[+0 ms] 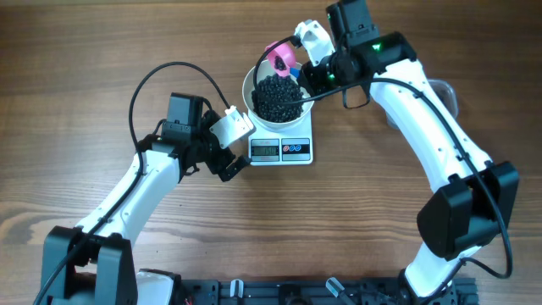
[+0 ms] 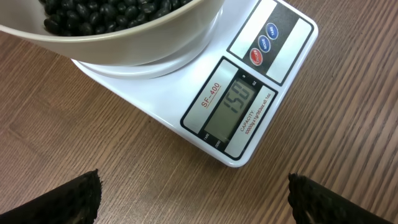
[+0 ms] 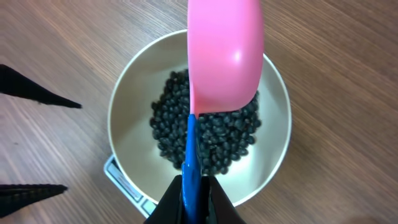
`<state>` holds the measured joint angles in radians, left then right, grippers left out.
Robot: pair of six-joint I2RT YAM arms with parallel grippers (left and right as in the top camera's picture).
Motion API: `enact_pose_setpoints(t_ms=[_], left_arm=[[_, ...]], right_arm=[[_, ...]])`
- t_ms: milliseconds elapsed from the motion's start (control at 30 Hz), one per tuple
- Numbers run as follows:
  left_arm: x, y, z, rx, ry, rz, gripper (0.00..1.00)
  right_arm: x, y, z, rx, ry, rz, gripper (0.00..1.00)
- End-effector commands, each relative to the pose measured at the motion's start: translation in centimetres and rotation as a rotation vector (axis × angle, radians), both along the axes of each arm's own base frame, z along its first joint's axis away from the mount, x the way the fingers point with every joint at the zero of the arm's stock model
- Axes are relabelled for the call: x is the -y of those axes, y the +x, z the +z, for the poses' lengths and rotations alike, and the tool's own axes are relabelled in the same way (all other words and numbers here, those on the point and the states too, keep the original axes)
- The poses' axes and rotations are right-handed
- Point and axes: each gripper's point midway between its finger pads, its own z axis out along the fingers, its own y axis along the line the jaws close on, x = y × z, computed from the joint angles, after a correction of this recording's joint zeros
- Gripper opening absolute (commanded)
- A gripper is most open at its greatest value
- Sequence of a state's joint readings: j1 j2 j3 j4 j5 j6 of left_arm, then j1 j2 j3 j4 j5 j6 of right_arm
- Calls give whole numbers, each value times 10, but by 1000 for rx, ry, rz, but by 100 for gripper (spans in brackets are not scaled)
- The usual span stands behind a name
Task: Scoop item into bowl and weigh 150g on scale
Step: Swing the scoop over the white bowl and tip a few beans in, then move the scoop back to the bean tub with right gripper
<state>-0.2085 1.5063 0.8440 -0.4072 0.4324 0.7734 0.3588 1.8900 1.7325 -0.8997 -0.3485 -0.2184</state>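
Since the bowl (image 3: 124,124) of beans (image 3: 211,137) sits on the scale (image 2: 273,37) near the table's (image 1: 85,51) far edge, right pincer (image 3: 193,186) pinches the scoop (image 3: 224,56) above it for dosing; left pincer (image 2: 193,196) spread, just beside scale.

The beans (image 3: 211,137) are shown as matte black, the bowl (image 3: 124,124) as plain white. The scale (image 2: 149,93) is coloured white, with a grey display (image 2: 233,106), red lettering (image 2: 211,95), two blue buttons (image 2: 272,30) and a red button (image 2: 255,56). The scoop (image 3: 224,56) is coloured pink and its handle (image 3: 191,155) blue. The table (image 1: 85,51) is patterned with brown wood grain.
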Motion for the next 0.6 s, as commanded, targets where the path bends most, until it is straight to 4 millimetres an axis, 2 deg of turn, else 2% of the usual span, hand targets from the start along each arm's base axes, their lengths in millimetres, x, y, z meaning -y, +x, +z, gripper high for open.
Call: enact_pose_setpoints(t_ms=[0, 367, 567], left_arm=[[-1, -3, -4, -13, -5, -7, 100], [-1, -3, -4, -14, -4, -7, 100], [-1, -3, -4, -13, -4, -7, 100]], right_arm=[[3, 3, 26, 0, 112, -21, 4], [8, 5, 26, -5, 117, -30, 4], [11, 4, 33, -43, 202, -33, 4]])
